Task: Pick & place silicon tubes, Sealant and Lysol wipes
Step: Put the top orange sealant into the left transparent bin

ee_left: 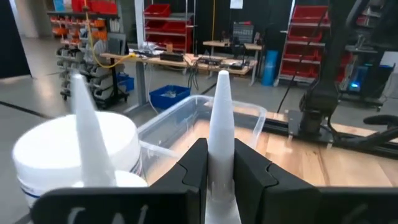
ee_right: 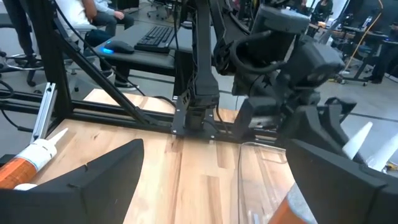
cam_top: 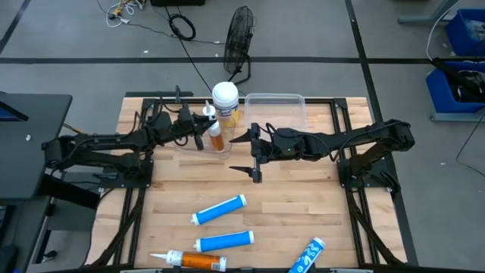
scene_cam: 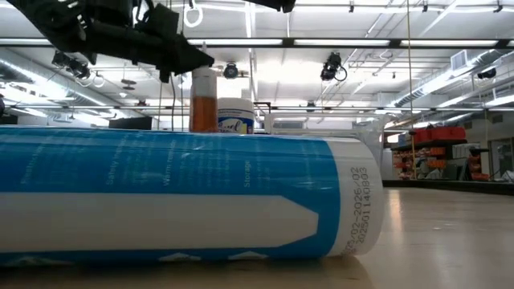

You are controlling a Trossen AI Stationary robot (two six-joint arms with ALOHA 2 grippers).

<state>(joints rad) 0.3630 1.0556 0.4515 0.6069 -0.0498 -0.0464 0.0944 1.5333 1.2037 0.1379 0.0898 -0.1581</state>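
Note:
An orange tube (cam_top: 216, 135) with a white nozzle stands about upright at the table's far middle, next to the Lysol wipes canister (cam_top: 225, 101), which has a wide white lid (ee_left: 68, 152). My left gripper (cam_top: 206, 130) is shut on that tube. A second white nozzle (ee_left: 87, 134) rises in front of the canister lid. My right gripper (cam_top: 236, 154) is open and empty just right of the tube, its fingers wide apart in the right wrist view (ee_right: 211, 180). In the low view the tube (scene_cam: 203, 100) and canister (scene_cam: 235, 115) show behind a blue tube. My left gripper pinches the white nozzle (ee_left: 221, 134) of the orange tube between its two fingers, low on the nozzle, coming level from the table's left. The nozzle points up past the fingers. The tube's foot is hidden behind the blue tube, so whether it rests on the table does not show.
A clear plastic bin (cam_top: 276, 108) stands right of the canister at the far edge. Three blue tubes (cam_top: 220, 210), (cam_top: 225, 241), (cam_top: 307, 256) and another orange tube (cam_top: 193, 260) lie near the front edge. One blue tube (scene_cam: 185, 193) fills the low view.

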